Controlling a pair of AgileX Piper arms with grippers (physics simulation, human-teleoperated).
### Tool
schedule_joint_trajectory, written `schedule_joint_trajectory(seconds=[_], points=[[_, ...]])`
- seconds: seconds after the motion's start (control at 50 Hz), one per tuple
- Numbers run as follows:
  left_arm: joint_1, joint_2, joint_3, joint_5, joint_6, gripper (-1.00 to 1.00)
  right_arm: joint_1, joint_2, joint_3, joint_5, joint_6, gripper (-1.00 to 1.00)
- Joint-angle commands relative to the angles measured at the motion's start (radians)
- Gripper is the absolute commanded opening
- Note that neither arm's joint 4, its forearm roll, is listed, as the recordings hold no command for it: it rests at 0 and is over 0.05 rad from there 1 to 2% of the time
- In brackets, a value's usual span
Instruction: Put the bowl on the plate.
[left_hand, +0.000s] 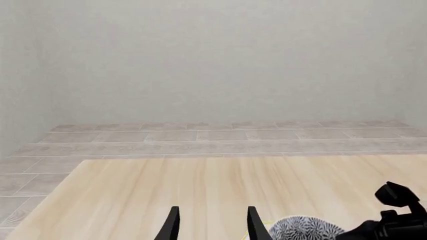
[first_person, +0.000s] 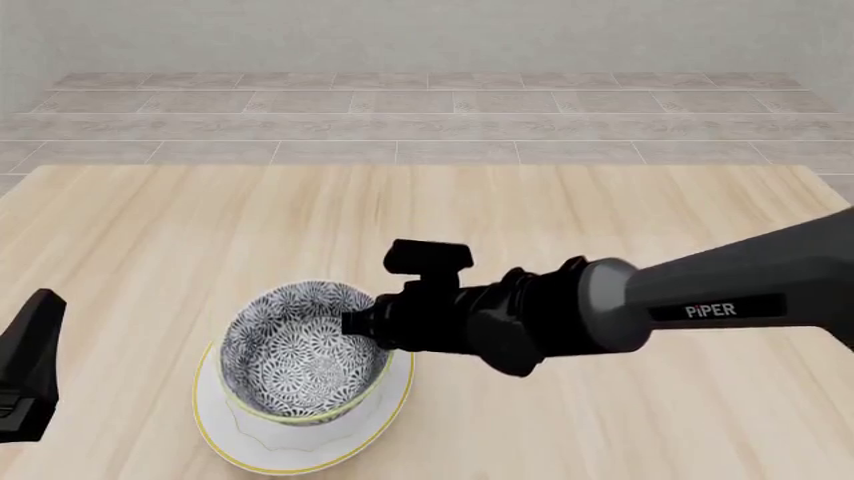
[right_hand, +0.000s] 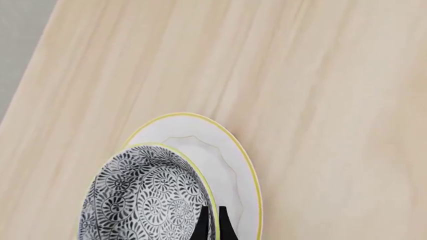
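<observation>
Two arms share this wooden table (first_person: 561, 200), but only one is working: the right gripper (first_person: 358, 325) reaches in from the right side of the front view and pinches the near-right wall of the bowl (first_person: 296, 362), one finger inside the patterned hollow and one outside, as the right wrist view shows with the two dark fingertips (right_hand: 223, 222) straddling the pale green rim. That rim pinch makes sense, since a deep round bowl gives the narrow jaws nothing else to bite on. The bowl sits over the plate (first_person: 214, 425), whose yellow-edged white rim peeks out around it, wider on the far side in the wrist view, so the bowl looks a touch off centre. Whether its base is fully down on the plate or a hair above it, I cannot tell from these angles. The jaws are clamped on the rim, so the release is not yet done; my read is the task is nearly finished and needs only an opening and a clean lift away. The left gripper (left_hand: 210, 225) is parked off to the side, its fingers spread and holding nothing, out of the way of the placement.
</observation>
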Motion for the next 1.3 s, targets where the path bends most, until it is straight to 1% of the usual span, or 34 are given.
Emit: schedule_joint_trajectory(seconds=[0.02,0.58,0.86,0.88,1.18,1.3], points=[[-0.001,0.002,0.001,0.0,0.001,1.0,0.003,0.018,0.001,-0.018,0.012,-1.0],[-0.004,-0.007,0.004,0.009,0.003,1.0,-0.016,0.032,-0.008,-0.01,-0.003,-1.0],[-0.004,-0.006,0.005,0.006,0.004,1.0,-0.003,0.034,-0.007,-0.014,-0.009,-1.0],[-0.004,-0.006,0.004,0.007,0.005,1.0,-0.003,0.036,-0.008,-0.014,-0.01,1.0],[-0.006,-0.005,0.003,0.008,0.007,1.0,0.0,0.028,-0.003,-0.016,-0.018,1.0],[-0.005,-0.001,0.003,0.004,0.007,1.0,0.001,-0.008,-0.005,0.01,-0.032,1.0]])
